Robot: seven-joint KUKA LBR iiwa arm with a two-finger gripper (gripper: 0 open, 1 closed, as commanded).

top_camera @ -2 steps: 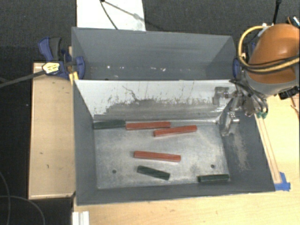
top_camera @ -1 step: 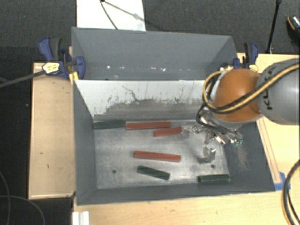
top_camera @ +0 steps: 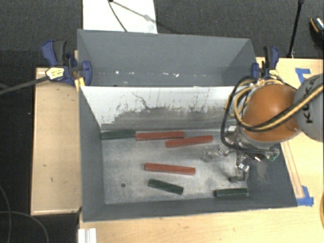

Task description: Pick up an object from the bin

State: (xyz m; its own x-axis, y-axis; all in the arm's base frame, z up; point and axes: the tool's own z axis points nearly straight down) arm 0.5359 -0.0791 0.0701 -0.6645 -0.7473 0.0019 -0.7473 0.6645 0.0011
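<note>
Camera view: tool (top_camera: 241,170) just beside dark green bar (top_camera: 230,192), bin's front-right; open or closed unclear.

The scuffed grey metal bin (top_camera: 121,158) carries six flat sticks on its floor. Along the back wall lie a dark green stick (top_camera: 117,134), a long red-brown stick (top_camera: 159,135) and a tilted red-brown stick (top_camera: 189,141). Toward the front lie another red-brown stick (top_camera: 169,169), a slanted dark green stick (top_camera: 165,187) and, front right, a short dark green stick (top_camera: 230,192).

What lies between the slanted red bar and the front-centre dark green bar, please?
In the camera view, the middle red bar lies flat between them.
</note>
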